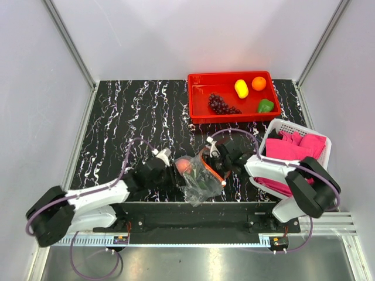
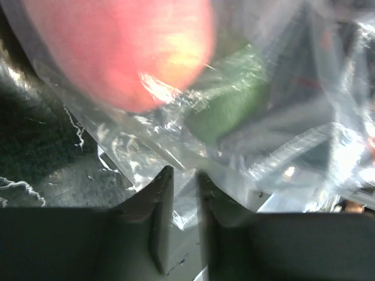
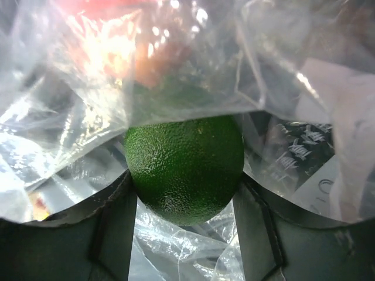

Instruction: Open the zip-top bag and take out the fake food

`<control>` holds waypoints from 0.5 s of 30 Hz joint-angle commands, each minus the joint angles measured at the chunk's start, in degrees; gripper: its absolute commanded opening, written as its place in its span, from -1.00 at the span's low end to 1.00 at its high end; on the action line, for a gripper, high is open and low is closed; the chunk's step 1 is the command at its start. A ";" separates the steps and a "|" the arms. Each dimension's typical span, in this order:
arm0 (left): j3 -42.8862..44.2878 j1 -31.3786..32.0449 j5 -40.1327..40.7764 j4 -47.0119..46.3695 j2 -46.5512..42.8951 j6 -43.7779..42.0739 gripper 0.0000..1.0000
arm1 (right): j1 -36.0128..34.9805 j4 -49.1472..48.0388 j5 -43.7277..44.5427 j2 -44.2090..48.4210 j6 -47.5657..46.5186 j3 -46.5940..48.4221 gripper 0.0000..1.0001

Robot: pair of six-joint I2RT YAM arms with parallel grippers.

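Top external view: the bag (image 1: 201,178) lies crumpled on the table (image 1: 129,117) between my two grippers, just ahead of my bases. My left gripper (image 2: 183,175) is at the bag's near edge, the two fingers slightly open and opening, with nothing pinched between them. Just beyond those fingertips, inside the plastic, sit a red fruit (image 2: 117,52) and, to its right, something green and blurred. My right gripper (image 3: 184,193) is clamped on a green fruit (image 3: 184,167), one finger against each side of it, with bag plastic draped over the fruit's far half and bunched around the fingers.

Well beyond both grippers stands the tray (image 1: 193,96), holding grapes (image 1: 222,104), a yellow fruit (image 1: 241,88), an orange (image 1: 258,83) and a pepper (image 1: 265,106). Just to the right of my right gripper, beside that arm, is the basket (image 1: 287,124) of pink cloths (image 1: 299,146).
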State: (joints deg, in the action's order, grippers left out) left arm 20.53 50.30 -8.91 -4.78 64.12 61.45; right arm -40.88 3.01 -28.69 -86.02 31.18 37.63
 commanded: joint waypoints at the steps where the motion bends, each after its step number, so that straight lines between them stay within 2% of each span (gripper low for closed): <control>1: 1.79 0.14 0.40 4.60 -11.95 -4.92 -0.16 | -0.07 7.88 6.62 6.65 -3.75 5.43 -0.32; 2: 1.88 0.15 -0.40 4.60 -13.83 -5.63 -0.04 | -0.16 9.11 7.15 7.26 -4.28 6.14 -0.45; 4: 3.10 0.23 -3.12 4.60 -18.82 -8.08 0.20 | -0.16 11.40 7.85 8.14 -4.72 7.71 -0.53; 6: 4.68 0.23 -4.19 4.51 -21.13 -9.24 0.31 | -0.07 12.46 7.86 8.50 -4.64 8.86 -0.60; 7: 6.60 0.32 -3.84 4.60 -21.66 -9.42 0.46 | -0.16 12.72 7.42 8.50 -4.46 9.30 -0.62; 10: 11.61 0.32 -1.04 4.60 -21.41 -8.63 0.55 | -0.07 13.34 6.98 8.41 -3.85 10.80 -0.66; 13: 15.66 0.32 3.88 7.23 -17.81 -7.49 0.61 | -0.16 14.48 8.29 9.11 -3.41 11.85 -0.68; 15: 19.35 0.32 4.42 7.67 -13.35 -7.75 0.62 | -0.16 16.06 9.08 9.99 -3.41 12.90 -0.69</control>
State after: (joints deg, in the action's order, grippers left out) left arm 33.04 50.33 -8.67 2.04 44.95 54.41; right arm -40.88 16.19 -22.24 -78.74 28.18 46.81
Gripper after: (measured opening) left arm 0.800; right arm 0.635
